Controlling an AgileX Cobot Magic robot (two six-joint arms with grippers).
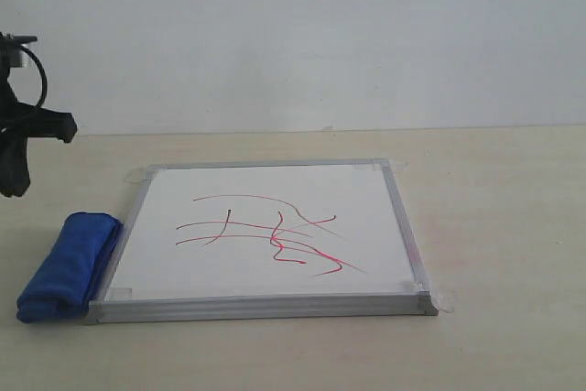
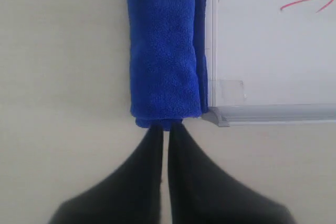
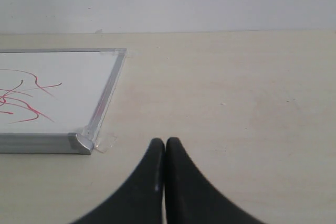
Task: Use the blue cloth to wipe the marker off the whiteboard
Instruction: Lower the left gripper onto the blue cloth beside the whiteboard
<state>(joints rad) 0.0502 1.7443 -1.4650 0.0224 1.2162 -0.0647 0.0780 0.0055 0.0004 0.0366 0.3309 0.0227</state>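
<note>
Now, blue cloth point(image 1: 69, 266) against whiteboard point(image 1: 366, 197), left hand point(image 2: 165, 127) clenched, right hand point(image 3: 165, 141) clenched

The blue cloth point(image 1: 69, 267) is a soft, fuzzy microfibre with a fine nap and no shine. The whiteboard point(image 1: 366, 217) has a smooth, faintly glossy white face. It is edged by a silver metal frame point(image 1: 265, 307), with clear shiny tape point(image 2: 229, 91) at a corner. The table point(image 1: 494, 226) looks like pale, matt wood-grain laminate. The left gripper point(image 2: 165, 129) and right gripper point(image 3: 165, 142) look like smooth, matt black plastic.
</note>
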